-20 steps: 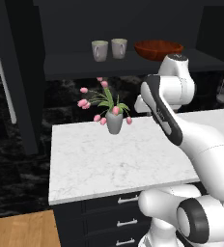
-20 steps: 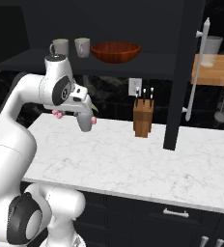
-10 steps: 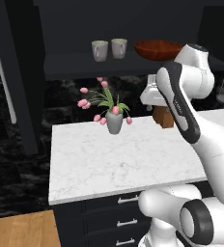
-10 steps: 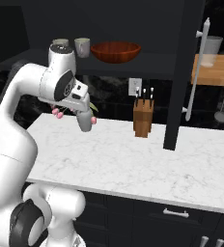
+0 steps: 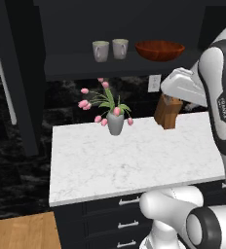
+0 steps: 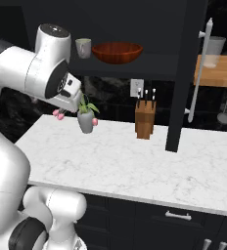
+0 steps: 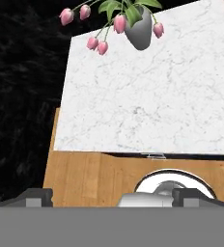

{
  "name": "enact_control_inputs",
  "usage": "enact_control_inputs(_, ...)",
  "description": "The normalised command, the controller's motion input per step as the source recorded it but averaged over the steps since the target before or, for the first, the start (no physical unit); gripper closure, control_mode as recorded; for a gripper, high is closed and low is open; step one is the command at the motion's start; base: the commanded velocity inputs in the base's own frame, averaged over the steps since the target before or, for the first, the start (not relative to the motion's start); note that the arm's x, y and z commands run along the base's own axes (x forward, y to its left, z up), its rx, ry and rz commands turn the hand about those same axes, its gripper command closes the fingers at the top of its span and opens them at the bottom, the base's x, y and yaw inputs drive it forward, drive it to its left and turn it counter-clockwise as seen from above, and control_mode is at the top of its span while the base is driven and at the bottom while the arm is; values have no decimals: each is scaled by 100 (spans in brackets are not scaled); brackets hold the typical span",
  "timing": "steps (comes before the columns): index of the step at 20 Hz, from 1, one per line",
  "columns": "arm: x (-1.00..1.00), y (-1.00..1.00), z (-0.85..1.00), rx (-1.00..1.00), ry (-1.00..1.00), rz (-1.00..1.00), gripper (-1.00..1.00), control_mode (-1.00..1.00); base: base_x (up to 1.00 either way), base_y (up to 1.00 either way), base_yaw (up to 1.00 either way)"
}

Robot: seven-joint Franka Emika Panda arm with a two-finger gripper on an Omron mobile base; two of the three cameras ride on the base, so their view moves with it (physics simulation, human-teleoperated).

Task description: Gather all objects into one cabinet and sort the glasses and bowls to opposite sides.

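Up on the cabinet (image 5: pixel 22 73) shelf sit the reddish-brown bowl (image 5: pixel 160 49) and, left of it, two cream glasses (image 5: pixel 110 49). Lower down, the gripper (image 7: pixel 112 197) hangs above the marble counter (image 5: pixel 134 158), fingers (image 7: pixel 36 197) seemingly spread wide, holding nothing.

Small light lettering on the white arm's dark band, too blurred to read

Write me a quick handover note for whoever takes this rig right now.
Gripper: open, holding nothing, aimed down at the marble counter.
On the cabinet shelf: two cream glasses on the left, reddish-brown bowl on the right.
A third glass stands beyond the open door, on a wooden shelf.
Done: sorting of these three.
Left: fetch that glass and set it beside the cream glasses.
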Motion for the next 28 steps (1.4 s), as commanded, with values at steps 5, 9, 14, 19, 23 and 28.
enact_control_inputs(5, -84, 0, 26, 2, 0, 0, -100, -100, 0, 0, 0)
enact_control_inputs(9, -66, 0, 16, -4, -4, 0, -100, -100, 0, 0, 0)
enact_control_inputs(14, -38, 0, 6, -4, -5, 0, -100, 100, -10, 0, 0)
enact_control_inputs(19, 0, 0, 0, 0, 0, 0, -100, 100, -54, -2, -12)
enact_control_inputs(23, 0, 0, 0, 0, 0, 0, -100, 100, -51, -3, -30)
enact_control_inputs(28, 0, 0, 0, 0, 0, 0, -100, 100, -22, 0, -55)
